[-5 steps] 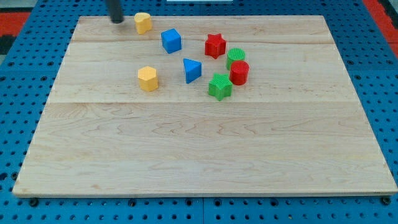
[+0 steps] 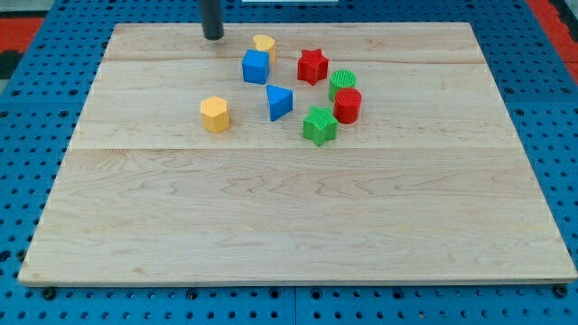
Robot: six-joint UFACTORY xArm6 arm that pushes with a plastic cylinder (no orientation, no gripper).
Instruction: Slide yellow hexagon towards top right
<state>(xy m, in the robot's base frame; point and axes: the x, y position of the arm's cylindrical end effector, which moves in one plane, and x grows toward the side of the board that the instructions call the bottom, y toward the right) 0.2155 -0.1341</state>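
Observation:
The yellow hexagon [image 2: 215, 114] lies on the wooden board [image 2: 298, 217], left of centre in the upper half. My tip [image 2: 213, 36] is at the view's top, well above the hexagon and apart from it. A second yellow block [image 2: 264, 42], its shape unclear, sits to the right of my tip, touching the top of a blue cube [image 2: 256, 67].
A blue triangle [image 2: 279, 101] lies right of the hexagon. Further right are a red star [image 2: 312, 66], a green cylinder [image 2: 342, 81], a red cylinder [image 2: 348, 106] and a green star [image 2: 319, 125], close together.
My tip has moved right along the top edge. The second yellow block has slid right against the blue cube, which shifted slightly right and down. The hexagon has not moved.

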